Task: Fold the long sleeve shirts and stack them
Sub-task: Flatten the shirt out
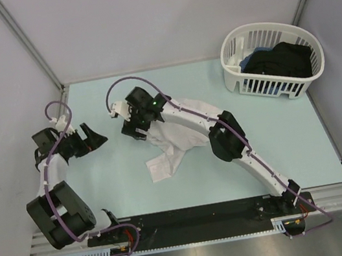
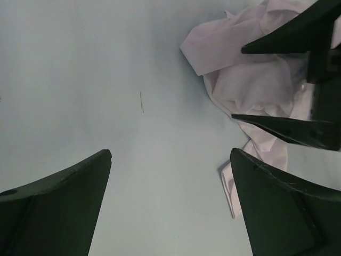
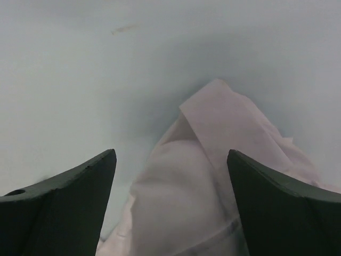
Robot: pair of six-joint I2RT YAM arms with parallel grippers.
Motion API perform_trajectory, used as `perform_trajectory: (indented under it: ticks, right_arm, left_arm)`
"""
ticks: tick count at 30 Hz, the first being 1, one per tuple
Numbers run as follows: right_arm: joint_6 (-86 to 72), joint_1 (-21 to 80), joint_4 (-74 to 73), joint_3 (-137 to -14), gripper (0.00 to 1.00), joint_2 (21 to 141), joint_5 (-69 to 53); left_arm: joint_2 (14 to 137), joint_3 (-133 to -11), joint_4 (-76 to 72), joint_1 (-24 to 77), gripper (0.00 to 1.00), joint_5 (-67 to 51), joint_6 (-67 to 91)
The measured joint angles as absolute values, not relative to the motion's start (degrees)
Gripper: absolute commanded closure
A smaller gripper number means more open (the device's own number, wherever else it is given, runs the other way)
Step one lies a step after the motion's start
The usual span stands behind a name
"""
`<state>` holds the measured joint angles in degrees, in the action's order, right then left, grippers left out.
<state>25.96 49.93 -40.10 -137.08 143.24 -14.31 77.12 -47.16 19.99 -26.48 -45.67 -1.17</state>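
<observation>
Top external: crumpled shirt [image 1: 174,144] well apart from table [image 1: 116,190] edges.

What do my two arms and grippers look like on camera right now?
Both the left arm and right arm have white links with black joint housings, and a purple cable runs along each. A green light glows near the right wrist. The left gripper and right gripper have black, wedge-shaped fingers tapering to blunt tips.
</observation>
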Motion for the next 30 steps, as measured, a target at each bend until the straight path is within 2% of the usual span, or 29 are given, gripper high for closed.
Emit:
perform_trajectory:
  ticks: [1, 4, 5, 7, 8, 13, 17, 21, 24, 25, 27, 28, 30]
  right_arm:
    - [27.1, 49.9, -40.4, -137.1, 0.21, 144.4, -13.2]
    - [29.6, 49.9, -40.8, -137.1, 0.43, 147.1, -10.2]
    - [30.4, 49.9, -40.8, -137.1, 0.62, 147.8, -9.2]
    - [31.8, 49.9, -40.7, -137.1, 0.94, 148.4, -8.0]
    - [31.9, 49.9, -40.7, -137.1, 1.00, 148.5, -7.7]
    - [31.6, 50.3, -40.1, -142.6, 1.00, 148.5, -8.3]
    - [29.2, 51.1, -33.3, -146.4, 1.00, 145.1, -12.3]
    - [21.8, 51.8, -27.2, -141.8, 1.00, 132.5, -17.7]
    - [16.1, 49.3, -23.1, -126.7, 1.00, 113.7, -22.5]
    - [15.0, 46.9, -22.3, -119.9, 0.77, 106.3, -24.0]
    - [15.1, 39.7, -19.8, -104.9, 0.42, 91.7, -25.9]
    - [16.1, 34.8, -20.6, -97.1, 0.08, 83.4, -26.3]
    - [20.0, 24.0, -23.3, -81.6, 0.02, 70.7, -25.0]
  left_arm:
    - [76.4, -47.0, 20.6, -26.9, 0.01, -45.7, -1.8]
    - [74.9, -46.6, 22.1, -27.6, 0.01, -45.7, -3.0]
    - [74.6, -46.6, 22.6, -27.7, 0.01, -45.7, -3.2]
    - [74.2, -46.6, 23.3, -27.9, 0.01, -45.7, -3.7]
    - [74.0, -46.6, 23.5, -28.1, 0.00, -45.7, -3.9]
    - [72.5, -46.6, 24.3, -29.0, 0.01, -45.7, -4.9]
    - [72.2, -46.7, 24.2, -30.2, 0.00, -46.0, -4.6]
    - [73.5, -49.2, 23.8, -30.4, 0.01, -47.5, -3.0]
    - [75.0, -53.1, 22.5, -30.4, 0.01, -48.7, -1.9]
    - [75.3, -54.0, 22.0, -30.4, 0.01, -49.0, -1.8]
    - [75.6, -55.7, 21.5, -30.4, 0.00, -50.0, -2.1]
    - [75.7, -56.3, 21.7, -30.2, 0.01, -50.3, -3.2]
    - [75.7, -57.1, 23.4, -28.9, 0.01, -50.2, -6.3]
